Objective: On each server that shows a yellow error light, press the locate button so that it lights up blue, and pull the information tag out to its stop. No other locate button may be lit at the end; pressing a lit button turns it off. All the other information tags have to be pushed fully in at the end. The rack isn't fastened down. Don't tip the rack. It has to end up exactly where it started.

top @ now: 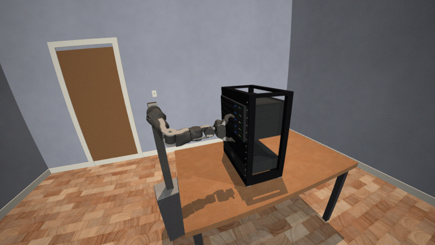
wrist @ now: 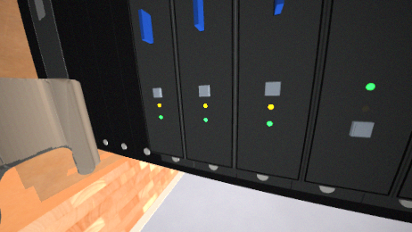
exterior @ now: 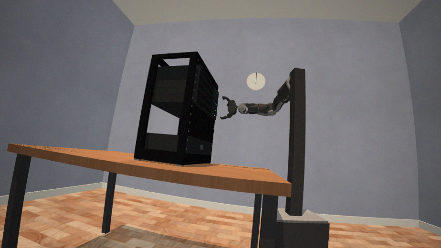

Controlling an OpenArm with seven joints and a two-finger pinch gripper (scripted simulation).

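Observation:
The black rack (top: 250, 142) (exterior: 143, 108) stands upright on the table. My gripper (top: 232, 127) (exterior: 222, 108) is open and empty in front of the servers, not touching them in the exterior view. One finger shows at the left of the wrist view. There, three neighbouring servers each have an unlit grey locate button (wrist: 157, 93) (wrist: 204, 91) (wrist: 272, 88), a lit yellow light (wrist: 159, 105) (wrist: 205, 105) (wrist: 270, 107) and a green light. A fourth server has a green light (wrist: 370, 87), a dark error light and an unlit button (wrist: 361, 129). Blue information tags (wrist: 145, 27) (wrist: 199, 15) (wrist: 278, 6) show at the top; how far out they stand is unclear.
The wooden table (top: 200, 170) (exterior: 240, 174) carries the rack. The arm's post (top: 163, 158) (exterior: 297, 139) stands at the table edge facing the rack's front. Blank dark panels lie beside the servers in the wrist view. Another server unit (exterior: 197, 146) sits low in the rack.

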